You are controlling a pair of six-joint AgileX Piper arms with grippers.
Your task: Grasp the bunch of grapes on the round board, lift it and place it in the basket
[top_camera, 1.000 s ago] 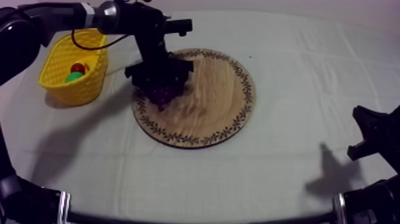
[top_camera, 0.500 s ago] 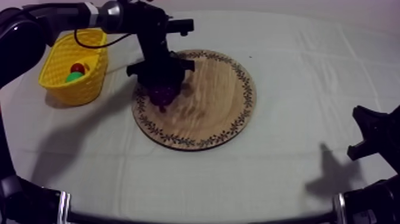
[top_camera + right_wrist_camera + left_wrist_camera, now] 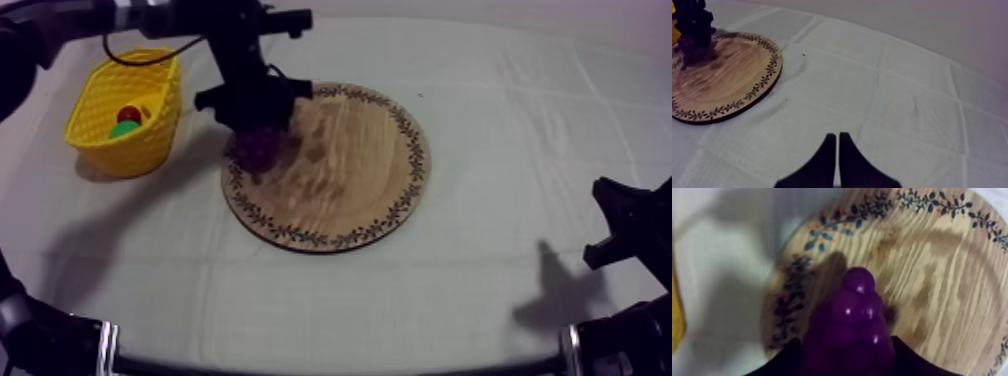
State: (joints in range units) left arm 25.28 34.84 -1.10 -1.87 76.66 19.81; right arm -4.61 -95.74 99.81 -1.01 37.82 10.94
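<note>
The purple bunch of grapes (image 3: 257, 148) hangs just above the left rim of the round wooden board (image 3: 350, 170), and my left gripper (image 3: 256, 128) is shut on it from above. Seen from the left wrist, the grapes (image 3: 854, 323) stick out of the dark fingers over the board's (image 3: 952, 278) patterned rim. The yellow basket (image 3: 150, 150) stands to the left of the board. My right gripper (image 3: 837, 137) rests shut over bare cloth at the table's right; it also shows in the top view (image 3: 612, 228).
A small red fruit (image 3: 131, 113) and a green fruit (image 3: 124, 129) lie in the basket. From the right wrist, the board (image 3: 727, 75) is far off, with the left arm (image 3: 692, 25) standing over it. Bare cloth surrounds the board.
My left gripper has risen with the grapes, staying over the board's left side. The right arm has not moved.
</note>
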